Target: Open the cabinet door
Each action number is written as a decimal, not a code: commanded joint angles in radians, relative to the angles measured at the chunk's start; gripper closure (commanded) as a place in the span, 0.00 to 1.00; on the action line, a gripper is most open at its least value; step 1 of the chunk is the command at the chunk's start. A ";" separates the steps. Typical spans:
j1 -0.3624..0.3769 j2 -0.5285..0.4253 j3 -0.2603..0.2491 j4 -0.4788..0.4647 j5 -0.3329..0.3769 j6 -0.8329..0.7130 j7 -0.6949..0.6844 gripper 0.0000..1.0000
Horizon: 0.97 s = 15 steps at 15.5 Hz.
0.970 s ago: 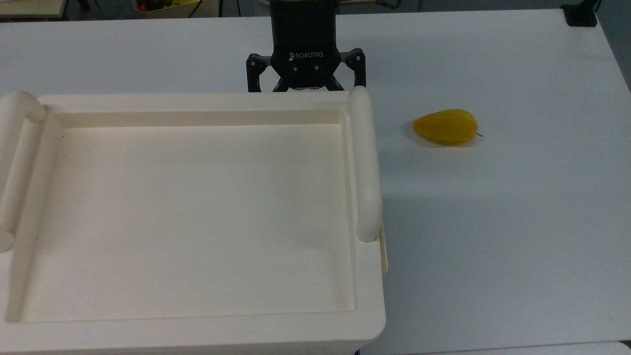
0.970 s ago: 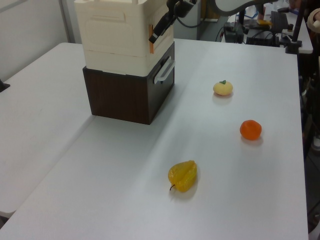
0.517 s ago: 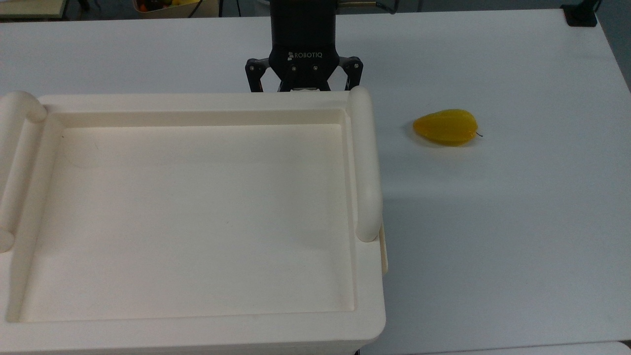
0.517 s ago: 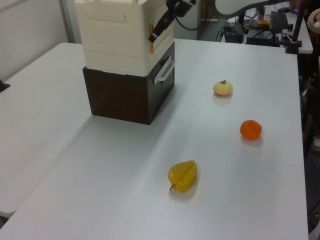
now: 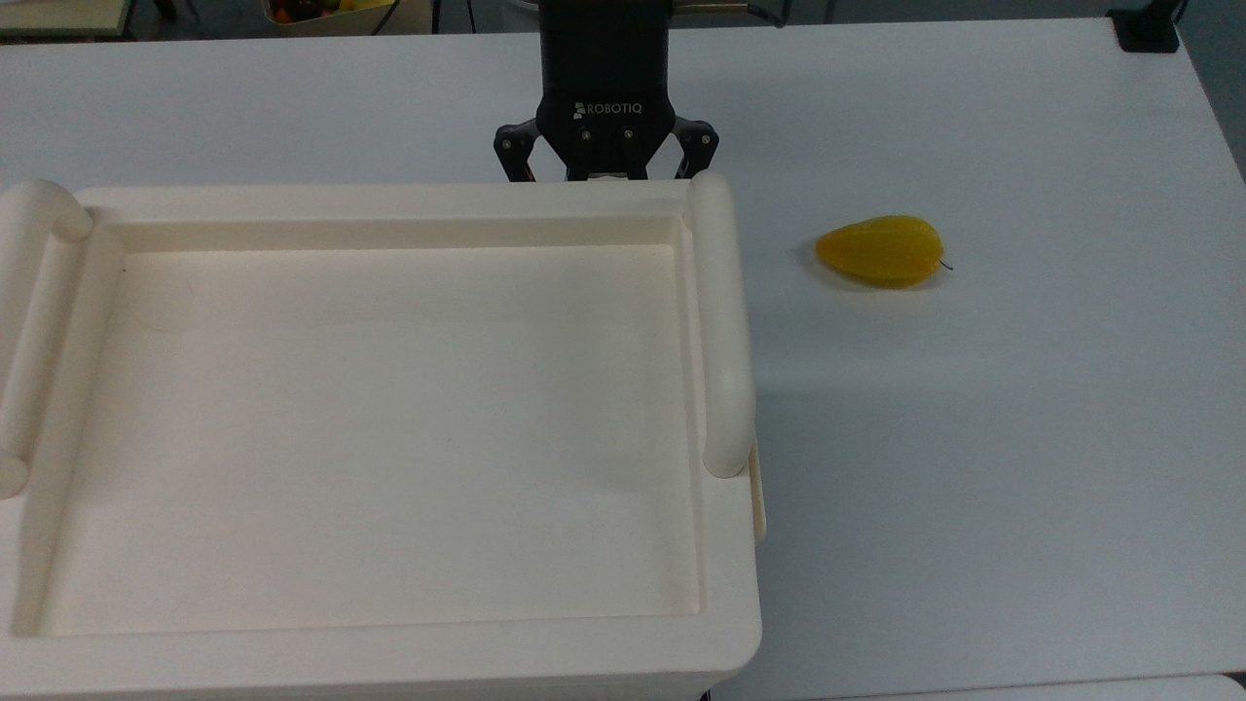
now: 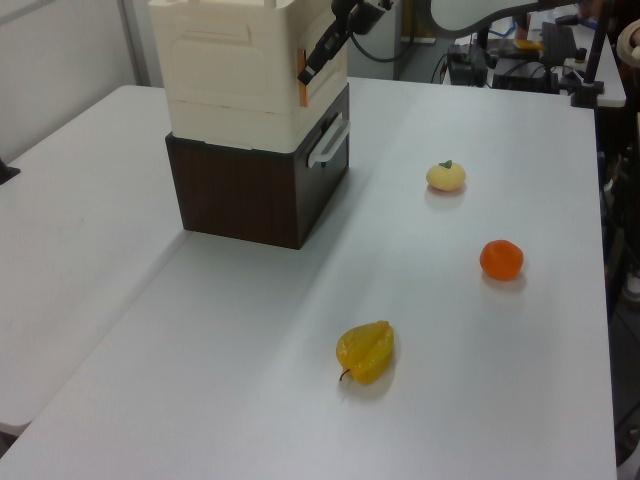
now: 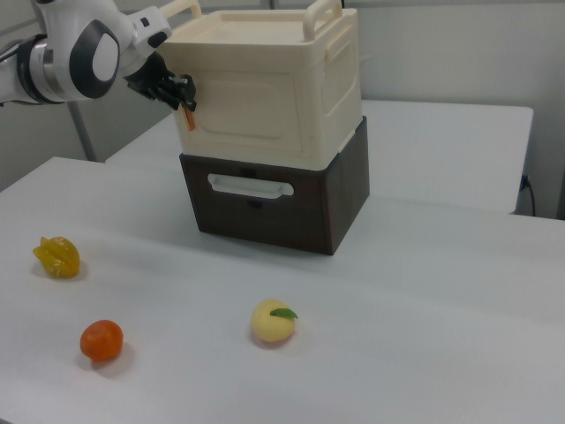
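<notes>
A cream plastic cabinet [image 7: 265, 88] stands on a dark brown drawer unit [image 7: 335, 208]. The cabinet door [image 7: 243, 110] is the recessed cream panel on its front and lies flush, closed. An orange fitting [image 7: 188, 115] sits at the door's edge, at the right view's left. My gripper [image 7: 179, 92] is at that edge, right on the orange fitting. In the left view the gripper [image 6: 314, 65] reaches down onto the same corner of the door [image 6: 325, 92]. In the top view the gripper [image 5: 605, 146] dips behind the far rim of the cabinet's top [image 5: 389, 200].
A yellow starfruit [image 5: 881, 251] lies on the white table [image 5: 973, 438], toward the top view's right. An orange [image 6: 501, 259] and a pale yellow fruit [image 6: 446, 176] lie further out in front of the cabinet. The drawer unit has a white handle [image 7: 250, 185].
The gripper's side linkages have drawn in slightly in the top view. The arm stays at the door's edge, and the cabinet and the fruits have not moved.
</notes>
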 commanded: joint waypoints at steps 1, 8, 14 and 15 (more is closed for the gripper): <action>0.013 -0.004 -0.005 0.009 -0.018 -0.045 0.020 0.69; 0.022 -0.009 -0.005 0.003 -0.018 -0.067 0.021 0.80; 0.022 -0.011 -0.005 0.001 -0.018 -0.071 0.023 0.87; 0.022 -0.014 -0.005 0.000 -0.018 -0.087 0.023 0.87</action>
